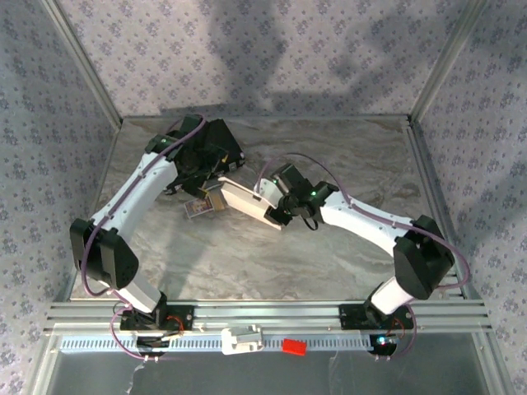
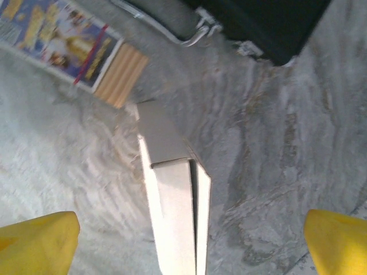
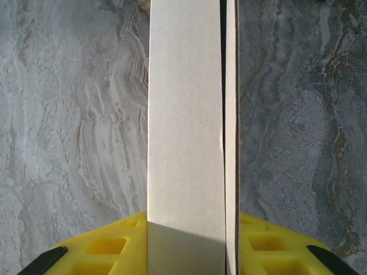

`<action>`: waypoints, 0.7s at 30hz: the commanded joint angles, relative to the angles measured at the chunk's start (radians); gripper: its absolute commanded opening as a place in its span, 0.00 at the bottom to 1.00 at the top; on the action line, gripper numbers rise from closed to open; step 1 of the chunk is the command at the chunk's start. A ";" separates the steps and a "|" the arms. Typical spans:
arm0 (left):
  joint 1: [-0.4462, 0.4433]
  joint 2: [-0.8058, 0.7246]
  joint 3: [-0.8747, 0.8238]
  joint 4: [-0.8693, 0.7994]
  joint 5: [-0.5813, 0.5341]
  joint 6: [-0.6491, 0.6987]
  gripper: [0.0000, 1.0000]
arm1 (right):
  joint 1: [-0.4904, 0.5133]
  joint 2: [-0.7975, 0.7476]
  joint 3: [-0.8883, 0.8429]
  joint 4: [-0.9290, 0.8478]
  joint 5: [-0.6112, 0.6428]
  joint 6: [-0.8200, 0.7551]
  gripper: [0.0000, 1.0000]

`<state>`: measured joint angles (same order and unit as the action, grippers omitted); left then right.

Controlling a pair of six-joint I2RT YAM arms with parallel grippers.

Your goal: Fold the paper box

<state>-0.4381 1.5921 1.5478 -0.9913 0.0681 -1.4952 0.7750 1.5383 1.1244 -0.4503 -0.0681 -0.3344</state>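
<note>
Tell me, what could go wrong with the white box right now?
1. The right gripper pinches the paper box by one end, so the thin card might bend or slip out.
2. A side panel stands slightly apart from the box. The open left gripper, with one finger on each side of the box, could crease that panel if it closes crookedly.
3. The printed card lies close to the box's far end and might get nudged.

The white paper box (image 1: 247, 202), folded slim with one seam gaping, is poised edge-up over the table (image 1: 346, 247).
</note>
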 commanded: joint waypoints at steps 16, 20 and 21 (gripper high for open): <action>-0.099 0.118 -0.063 0.026 0.015 -0.355 0.87 | 0.008 -0.036 -0.057 -0.022 -0.009 -0.079 0.33; -0.109 0.109 -0.133 0.082 0.031 -0.395 0.73 | 0.007 -0.035 -0.061 -0.015 -0.006 -0.074 0.33; -0.109 0.105 -0.152 0.105 0.032 -0.406 0.71 | 0.006 -0.035 -0.063 -0.013 -0.006 -0.075 0.33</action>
<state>-0.5400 1.7096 1.4334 -0.9165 0.0891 -1.7279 0.7750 1.5120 1.0897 -0.4290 -0.0681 -0.3981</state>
